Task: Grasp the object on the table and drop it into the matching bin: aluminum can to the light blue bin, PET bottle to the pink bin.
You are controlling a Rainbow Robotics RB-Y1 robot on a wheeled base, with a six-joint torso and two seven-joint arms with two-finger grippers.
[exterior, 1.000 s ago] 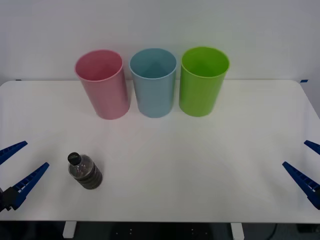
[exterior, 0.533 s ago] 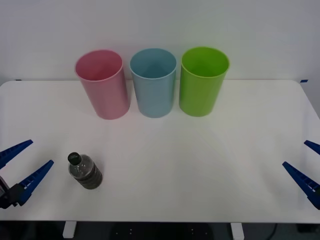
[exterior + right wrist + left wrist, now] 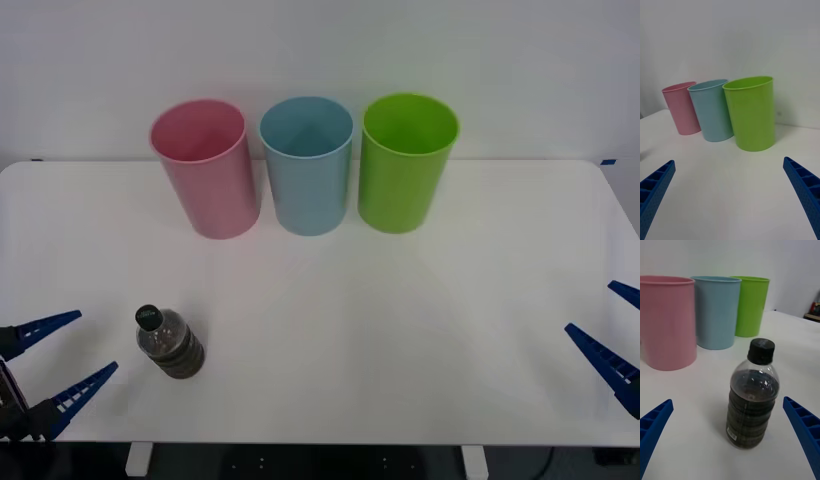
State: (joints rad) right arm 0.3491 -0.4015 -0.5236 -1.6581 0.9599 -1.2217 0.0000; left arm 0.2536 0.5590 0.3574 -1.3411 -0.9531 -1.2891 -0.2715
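White wall backs the large white rectangular table (image 3: 400,330), where a tall pink plastic bin (image 3: 205,168), light blue plastic bin (image 3: 308,165) and lime green plastic bin (image 3: 405,162) line the far edge. Near the front left corner, a small clear black-capped PET bottle (image 3: 170,342) stands upright, the left gripper (image 3: 60,362) beside it, fingers spread. At the right edge the right gripper (image 3: 610,335) hangs open.

From the right wrist, spread blue fingers (image 3: 805,191) face the three bins.

From the left wrist, the bottle (image 3: 752,401) stands between open fingers (image 3: 653,423), untouched.
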